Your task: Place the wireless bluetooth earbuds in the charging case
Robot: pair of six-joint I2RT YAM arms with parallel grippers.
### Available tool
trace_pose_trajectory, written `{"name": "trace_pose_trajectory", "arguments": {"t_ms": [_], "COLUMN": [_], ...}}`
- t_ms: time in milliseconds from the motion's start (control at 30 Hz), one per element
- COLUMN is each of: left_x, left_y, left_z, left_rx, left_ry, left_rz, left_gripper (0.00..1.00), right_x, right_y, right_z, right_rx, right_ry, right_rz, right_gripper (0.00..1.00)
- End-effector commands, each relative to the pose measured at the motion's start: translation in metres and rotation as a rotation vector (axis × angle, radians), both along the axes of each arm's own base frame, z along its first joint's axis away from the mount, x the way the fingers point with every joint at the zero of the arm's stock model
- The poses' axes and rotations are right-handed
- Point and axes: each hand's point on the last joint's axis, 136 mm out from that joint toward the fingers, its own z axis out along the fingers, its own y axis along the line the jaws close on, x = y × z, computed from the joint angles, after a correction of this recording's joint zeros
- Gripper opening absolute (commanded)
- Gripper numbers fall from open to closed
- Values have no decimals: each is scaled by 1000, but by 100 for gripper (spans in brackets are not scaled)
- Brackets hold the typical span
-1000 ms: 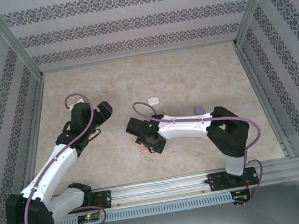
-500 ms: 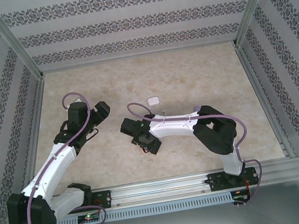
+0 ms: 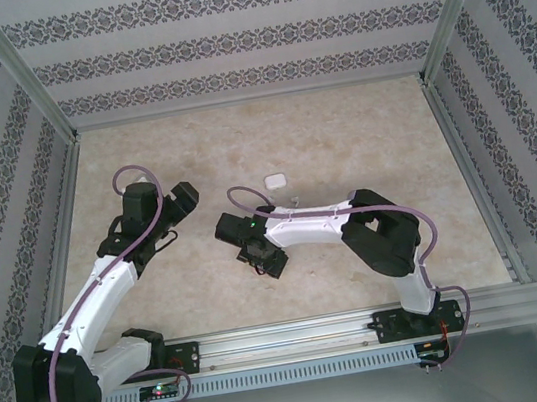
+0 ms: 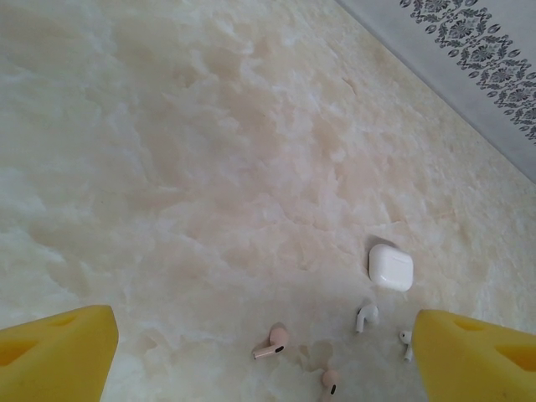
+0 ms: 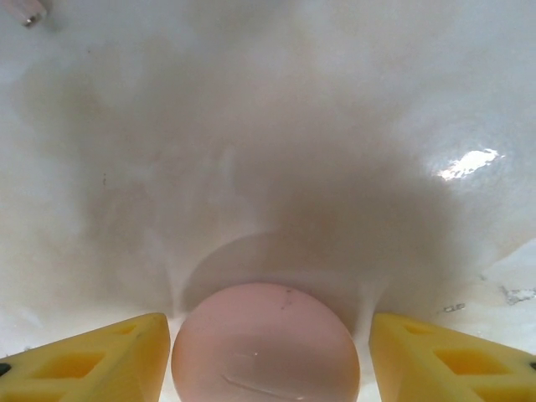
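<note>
I am holding my left gripper (image 4: 265, 335) spread wide and empty; pinkish earbuds (image 4: 270, 343) and white earbuds (image 4: 366, 316) are lying lower right, below the white case (image 4: 391, 267). My right gripper (image 5: 270, 331) is straddling a pink case (image 5: 265, 356) at bottom centre; I cannot tell whether it is clamping.

Marbled table (image 3: 339, 130), white case (image 4: 391, 267), pink earbud (image 4: 272, 342), pink case (image 5: 265, 343)

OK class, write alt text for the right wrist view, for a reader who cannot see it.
A rounded pink charging case sits at the bottom, between the right gripper's two yellow fingers, which stand open around it. It rests on a pale, shadowed table.
</note>
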Motion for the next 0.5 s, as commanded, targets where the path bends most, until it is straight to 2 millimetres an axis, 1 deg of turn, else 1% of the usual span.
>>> {"name": "trace_pose_trajectory", "arguments": {"t_ms": [0,67,133,233,333,467], "left_x": [2,2,1,0,-1,-5], "left_y": [3,3,2,0,-4,-10], "left_z": [6,6,7,10,15,20], "left_rx": [9,10,12,9,-1,-16], "left_ry": [-6,-5,-7,-15,-30,-51], "left_rz": [-4,-9,-13,-29,-56,-99], "left_gripper": [91,91,91,91,90,90], "right_x": [-3,-2,-1,4,11,23], "right_y": [8,9,11,12,14,11], "right_z": [-10,-10,-9,-3,8,28], "right_rx": [6,10,19,30,42,72], "right_ry": [21,21,17,-6,-46,-120], "right_rz": [23,28,39,62,94,116], "right_gripper": [60,56,50,42,38,37]}}
